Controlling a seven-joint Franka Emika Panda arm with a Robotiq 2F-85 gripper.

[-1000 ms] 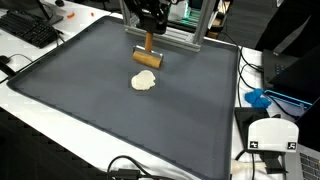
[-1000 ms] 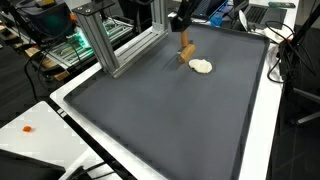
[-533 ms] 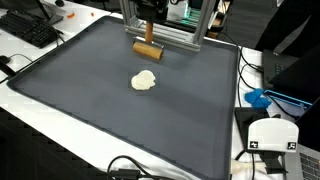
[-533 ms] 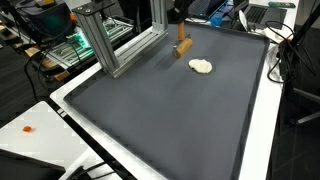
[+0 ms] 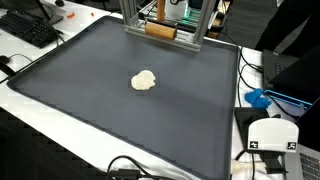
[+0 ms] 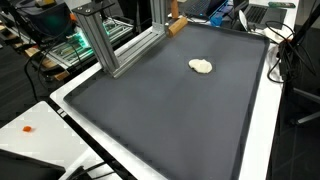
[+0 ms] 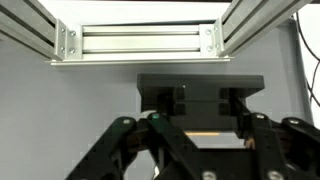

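Gripper (image 7: 198, 108): seen properly only in the wrist view, coming in from the lower edge of the frame. Jaws partly open, a sliver of tan wood showing between the black fingers (image 7: 165, 98). It is clamped on the wooden roller (image 5: 160, 30).

Roller: in both exterior views it hangs up off the mat, at the very top of the frame. Its light-brown barrel lies roughly level, in front of the metal frame (image 5: 190, 38). In an exterior view it shows as a short brown stub at top centre (image 6: 177, 25), tilted a little. The part the jaws hold is cut off by the frame edge.

Dough (image 5: 145, 80): a pale, flattish lump lying on the dark mat (image 5: 90, 100), above centre of the frame and well below the roller, not touching it. In an exterior view it sits in the upper right (image 6: 202, 67), near the mat's far edge.

Metal frame: silver rails standing at the far end of the mat. In the wrist view the rails (image 7: 140, 42) fill the top of the frame, above the jaws.

Around the mat: a black keyboard (image 5: 28, 28) in the upper left, a blue object (image 5: 262, 98) at the right edge, a white device (image 5: 272, 135) in the lower right. Cables run along the bottom edge.
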